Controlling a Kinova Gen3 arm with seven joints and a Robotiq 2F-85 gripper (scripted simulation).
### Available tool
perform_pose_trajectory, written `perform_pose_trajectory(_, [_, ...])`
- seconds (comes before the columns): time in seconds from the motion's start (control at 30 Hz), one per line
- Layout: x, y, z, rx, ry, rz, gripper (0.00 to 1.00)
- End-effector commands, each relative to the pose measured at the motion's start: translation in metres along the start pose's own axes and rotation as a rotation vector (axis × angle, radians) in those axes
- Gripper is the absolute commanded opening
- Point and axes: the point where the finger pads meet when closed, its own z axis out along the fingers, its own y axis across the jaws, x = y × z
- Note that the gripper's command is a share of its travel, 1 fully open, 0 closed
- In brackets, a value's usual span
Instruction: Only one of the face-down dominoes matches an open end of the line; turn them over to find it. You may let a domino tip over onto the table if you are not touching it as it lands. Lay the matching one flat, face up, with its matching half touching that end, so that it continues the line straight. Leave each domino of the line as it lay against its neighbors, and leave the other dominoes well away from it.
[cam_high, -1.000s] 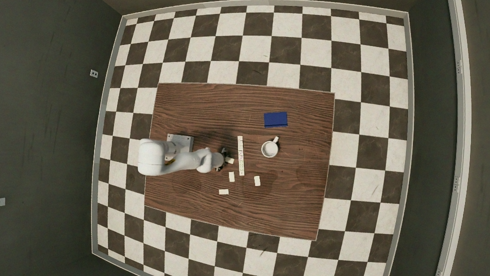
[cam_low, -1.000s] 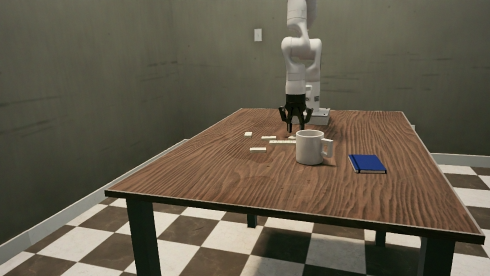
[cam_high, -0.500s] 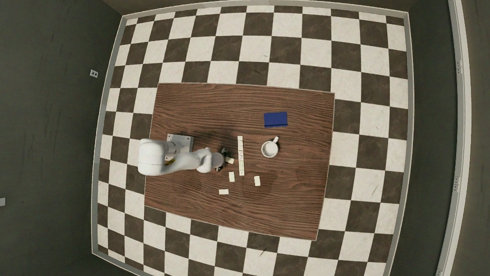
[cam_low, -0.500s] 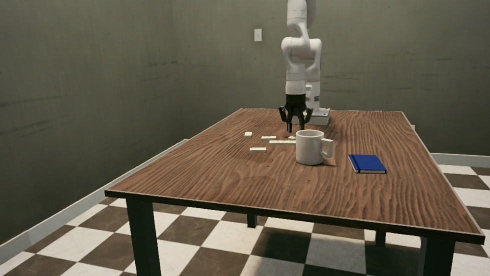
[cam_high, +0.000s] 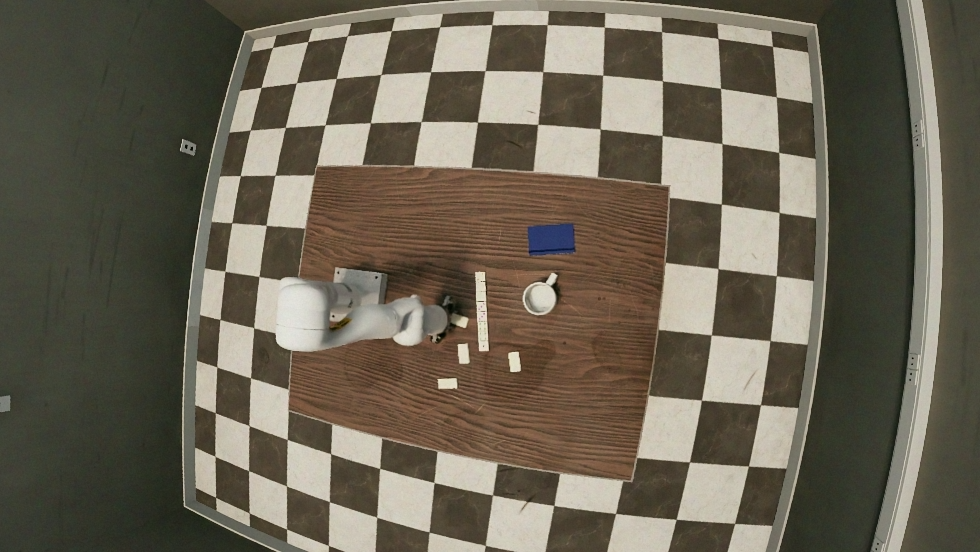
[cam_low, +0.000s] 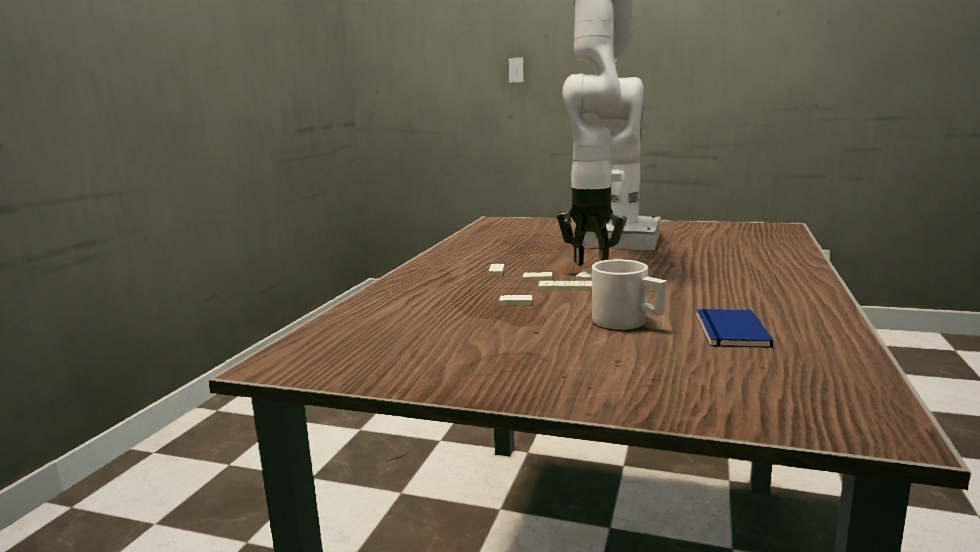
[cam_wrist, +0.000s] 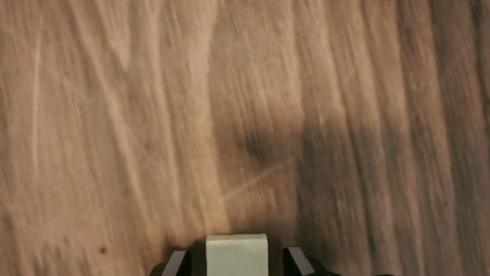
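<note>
We judge the task to be at its start: the four loose dominoes show plain faces, none is laid at an end of the line (cam_high: 482, 315) (cam_low: 563, 283), and we cannot tell which matches.

The claw (cam_high: 447, 320) (cam_low: 591, 258) (cam_wrist: 237, 263) is about half open and holds nothing; the nearest domino (cam_high: 462, 321) (cam_low: 583, 274) (cam_wrist: 237, 257) lies between its fingers in the wrist view, a gap on either side. Turning, reading and placing remain.

In the top view, the second domino (cam_high: 463, 353) (cam_low: 537, 275) sits left of the line's lower end, the third (cam_high: 514, 362) (cam_low: 515, 299) right of it, the fourth (cam_high: 447, 383) (cam_low: 496, 269) lower left. That end looks tighter for our fingers; the upper end has more room, with the mug (cam_high: 539, 298) (cam_low: 619, 298) to its right. The bench (cam_high: 384, 205) (cam_low: 411, 356) (cam_wrist: 100, 100) edges are well away.
</note>
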Motion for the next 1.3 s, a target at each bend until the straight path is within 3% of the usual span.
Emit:
perform_pose_trajectory(0.0, [0.0,0.0,0.0,0.0,-0.001,0.0,0.5])
perform_pose_trajectory(0.3, [0.0,0.0,-0.003,0.001,-0.031,0.0,0.5])
perform_pose_trajectory(0.43, [0.001,0.0,-0.011,0.001,-0.112,0.0,0.5])
perform_pose_trajectory(0.53, [0.001,0.0,-0.014,0.0,-0.14,0.0,0.5])
perform_pose_trajectory(0.87, [0.001,0.0,-0.012,0.0,-0.141,0.0,0.5])
perform_pose_trajectory(1.27, [0.001,0.0,0.008,0.0,-0.141,0.0,0.5])
